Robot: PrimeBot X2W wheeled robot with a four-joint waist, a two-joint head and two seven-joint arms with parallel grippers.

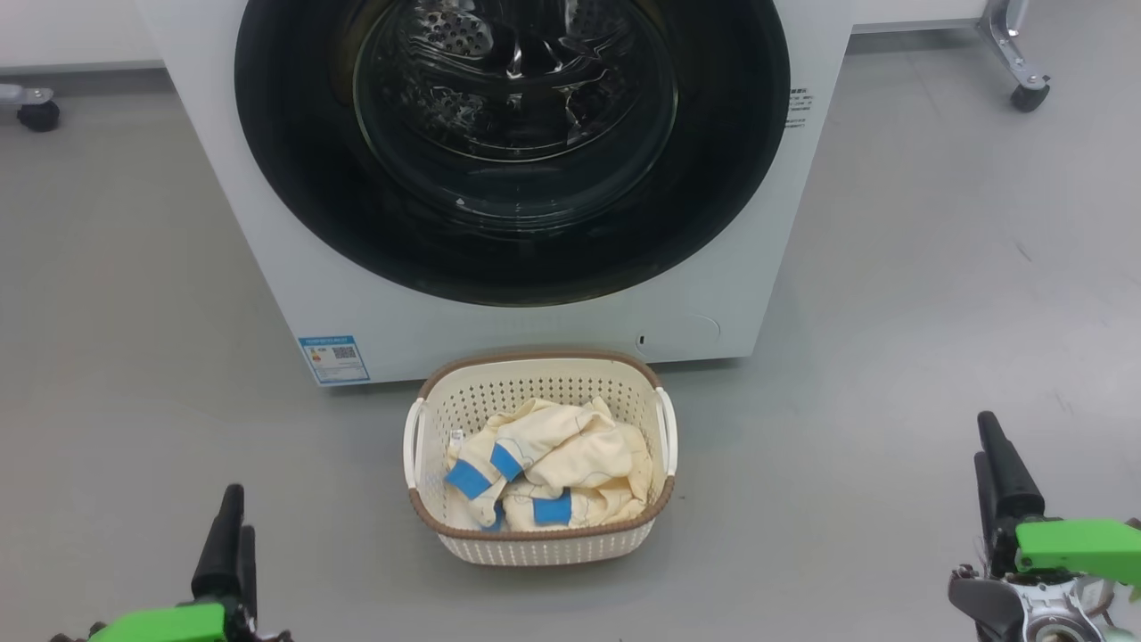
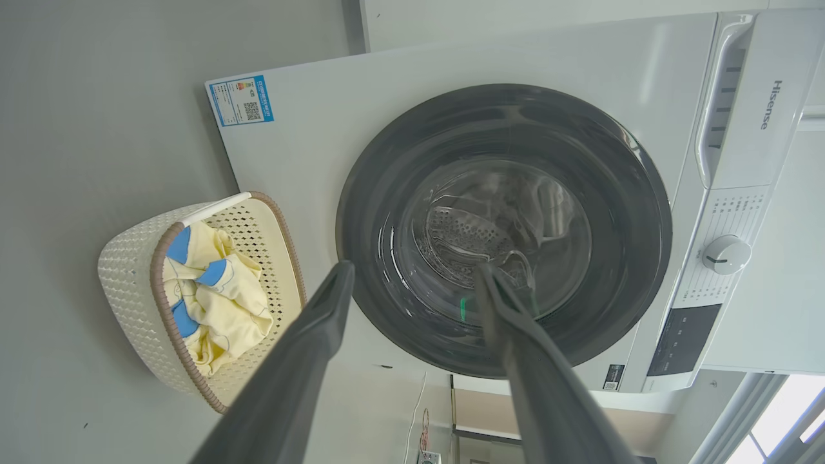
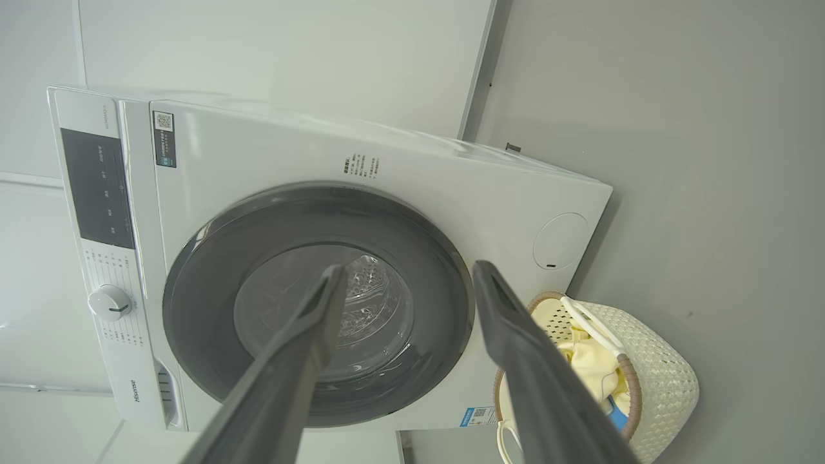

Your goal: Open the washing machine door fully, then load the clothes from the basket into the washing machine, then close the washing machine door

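The white washing machine (image 1: pixel 267 223) stands ahead with its round black-rimmed door (image 1: pixel 513 143) shut flat against the front; the steel drum shows through the glass. On the floor right before it sits the cream basket (image 1: pixel 541 544) holding cream-yellow clothes (image 1: pixel 553 468) with blue patches. My left gripper (image 1: pixel 233 535) rests low at the left and my right gripper (image 1: pixel 998 464) low at the right, both well back from basket and door. In each wrist view the two fingers stand apart and hold nothing: the left gripper (image 2: pixel 412 274), the right gripper (image 3: pixel 403 270).
Grey floor (image 1: pixel 936 312) spreads on both sides of the machine. A caster wheel (image 1: pixel 37 114) sits at the far left and a metal leg with a wheel (image 1: pixel 1028 94) at the far right. A control knob (image 2: pixel 725 254) shows on the machine's panel.
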